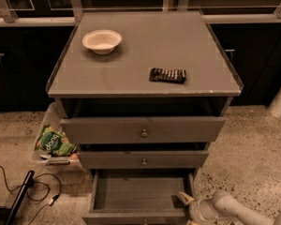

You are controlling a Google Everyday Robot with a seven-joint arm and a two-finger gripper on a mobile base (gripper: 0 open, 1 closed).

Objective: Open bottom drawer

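Bottom drawer (139, 192): lying pulled well out, interior showing.
Gripper (187, 201): hovering at its right front corner; fully open.
Doing it well: pulling straight outward, never sideways.

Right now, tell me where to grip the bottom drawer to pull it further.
Probably grip the bottom drawer by its front's top edge, coming from above: it is pulled out, so that rim is exposed. The gripper sits by its right front corner.
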